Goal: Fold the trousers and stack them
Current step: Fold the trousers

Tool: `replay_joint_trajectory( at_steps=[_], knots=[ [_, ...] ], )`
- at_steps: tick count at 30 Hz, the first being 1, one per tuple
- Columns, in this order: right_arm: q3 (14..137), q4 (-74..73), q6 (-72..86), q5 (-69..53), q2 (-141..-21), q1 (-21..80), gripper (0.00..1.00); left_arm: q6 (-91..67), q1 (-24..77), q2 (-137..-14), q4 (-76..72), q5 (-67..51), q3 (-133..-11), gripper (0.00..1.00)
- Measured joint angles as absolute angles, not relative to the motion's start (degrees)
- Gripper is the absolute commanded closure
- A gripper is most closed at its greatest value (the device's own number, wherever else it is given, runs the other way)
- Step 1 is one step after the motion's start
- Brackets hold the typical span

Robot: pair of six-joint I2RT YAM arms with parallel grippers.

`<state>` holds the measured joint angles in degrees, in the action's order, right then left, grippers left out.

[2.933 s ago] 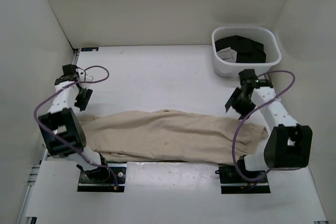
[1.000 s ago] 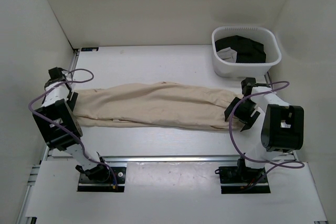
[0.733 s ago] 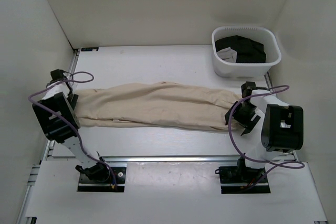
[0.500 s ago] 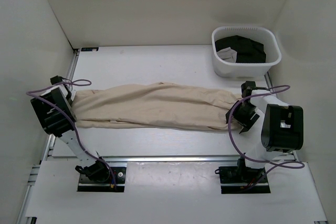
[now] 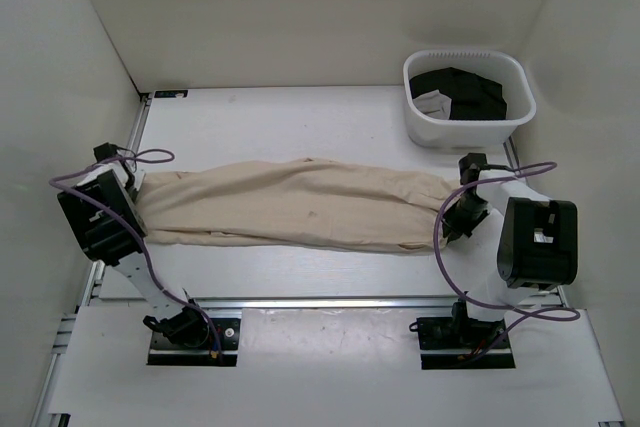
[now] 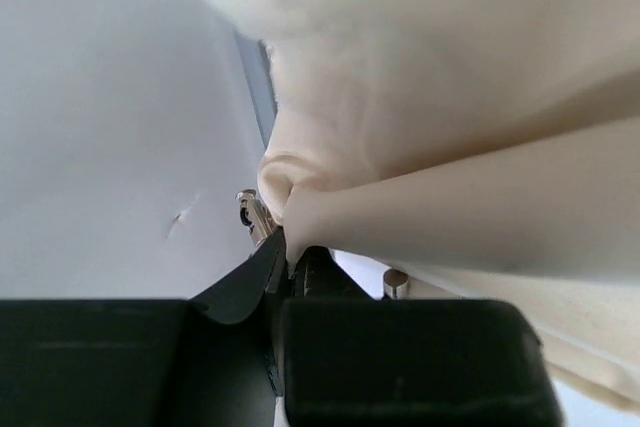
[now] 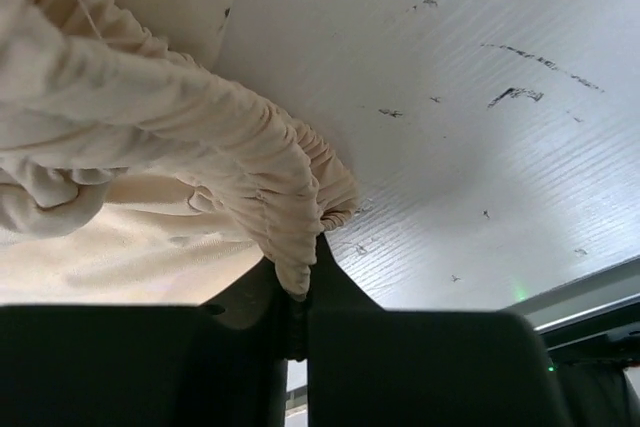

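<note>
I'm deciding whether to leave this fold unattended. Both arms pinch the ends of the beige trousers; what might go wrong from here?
The right fingers grip only the tip of the gathered hem of the trousers, so it may slip out on lifting. The left fingers pinch a bunched fold, perhaps not every layer, so the fold could sag.
</note>
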<state>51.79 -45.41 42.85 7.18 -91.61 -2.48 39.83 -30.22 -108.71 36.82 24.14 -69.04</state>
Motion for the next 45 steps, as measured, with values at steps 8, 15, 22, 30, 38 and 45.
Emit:
replay_joint_trajectory(
  at_steps=[8,15,22,30,38,45],
  knots=[
    [59.88,-53.56,41.47,8.10,-87.55,-2.59,1.00,41.58,-30.13,-102.37,37.71,23.46,-68.95,0.86],
    [77.84,-59.75,37.30,5.89,-84.51,-4.69,1.00,42.24,-29.21,-101.38,40.53,22.00,-70.28,0.86],
    [92.44,-58.67,32.45,4.45,-98.50,-7.53,1.00,41.41,-25.50,-101.38,44.45,18.22,-76.55,0.86],
    [88.29,-51.51,30.65,6.11,-101.71,-12.73,1.00,40.64,-21.34,-93.67,45.87,11.92,-74.87,0.86],
    [77.89,-45.71,33.26,4.62,-101.69,-24.62,1.00,43.24,-14.98,-79.92,41.78,8.40,-58.85,0.86],
    [77.73,-44.07,32.80,5.43,-102.89,-24.03,1.00,45.06,-14.85,-83.37,36.91,11.11,-44.53,0.83]
  ],
)
